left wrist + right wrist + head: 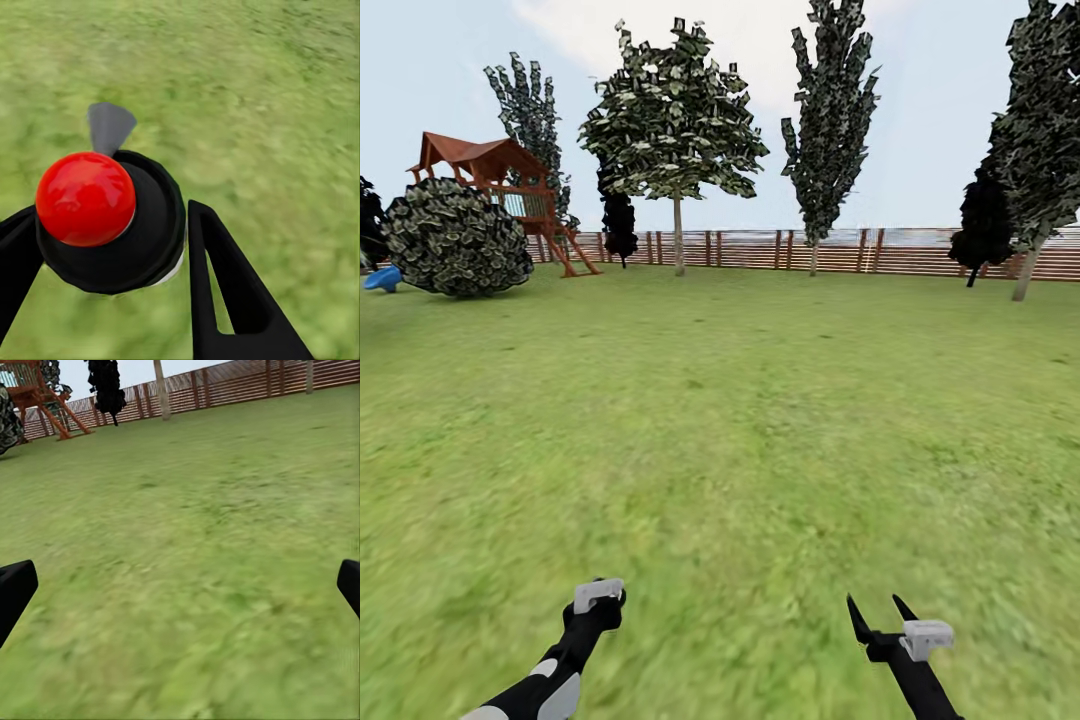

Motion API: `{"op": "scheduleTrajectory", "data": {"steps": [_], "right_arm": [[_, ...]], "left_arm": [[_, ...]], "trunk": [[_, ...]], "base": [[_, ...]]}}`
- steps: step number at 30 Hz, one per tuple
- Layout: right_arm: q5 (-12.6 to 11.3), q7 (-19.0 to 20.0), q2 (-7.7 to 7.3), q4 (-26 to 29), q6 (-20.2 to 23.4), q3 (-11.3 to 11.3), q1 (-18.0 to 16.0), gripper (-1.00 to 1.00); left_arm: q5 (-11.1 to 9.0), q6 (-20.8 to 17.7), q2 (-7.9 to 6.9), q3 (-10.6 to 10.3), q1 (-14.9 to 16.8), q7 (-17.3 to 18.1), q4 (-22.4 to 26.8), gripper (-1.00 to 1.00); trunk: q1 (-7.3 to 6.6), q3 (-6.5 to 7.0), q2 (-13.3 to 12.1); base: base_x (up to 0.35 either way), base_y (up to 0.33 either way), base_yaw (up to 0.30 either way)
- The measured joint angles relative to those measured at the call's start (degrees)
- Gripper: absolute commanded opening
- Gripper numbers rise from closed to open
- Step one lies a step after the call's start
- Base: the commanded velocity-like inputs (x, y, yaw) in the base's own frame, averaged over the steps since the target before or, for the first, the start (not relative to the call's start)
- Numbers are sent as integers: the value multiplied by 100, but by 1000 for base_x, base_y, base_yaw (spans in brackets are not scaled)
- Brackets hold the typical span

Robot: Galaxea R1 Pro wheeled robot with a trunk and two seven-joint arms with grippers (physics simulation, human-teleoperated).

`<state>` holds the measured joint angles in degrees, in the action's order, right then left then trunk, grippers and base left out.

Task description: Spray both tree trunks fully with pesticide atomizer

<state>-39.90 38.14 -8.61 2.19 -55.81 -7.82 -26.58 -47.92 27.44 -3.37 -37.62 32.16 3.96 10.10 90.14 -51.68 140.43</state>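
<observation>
Left hand point(112, 247) around pesticide atomizer point(112, 225)

text: none readable, honestly
labels: nothing legible on the bottle point(112, 225) in the left gripper point(105, 292)
signs: none on the fence point(800, 250)

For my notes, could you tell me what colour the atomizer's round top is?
Bright red cap on the black atomizer, clearest in the left wrist view.

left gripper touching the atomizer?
Touching. Left wrist view: the pesticide atomizer sits wedged between the left gripper fingers, no gap showing.
</observation>
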Motion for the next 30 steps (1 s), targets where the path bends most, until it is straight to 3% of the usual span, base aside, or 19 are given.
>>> {"op": "scheduleTrajectory", "data": {"steps": [30], "right_arm": [[0, 0, 0, -1, 0, 0, -2, 100]], "left_arm": [[0, -2, -2, 0, -9, 0, -9, -100]], "trunk": [[0, 0, 0]], "base": [[338, 0, 0]]}}
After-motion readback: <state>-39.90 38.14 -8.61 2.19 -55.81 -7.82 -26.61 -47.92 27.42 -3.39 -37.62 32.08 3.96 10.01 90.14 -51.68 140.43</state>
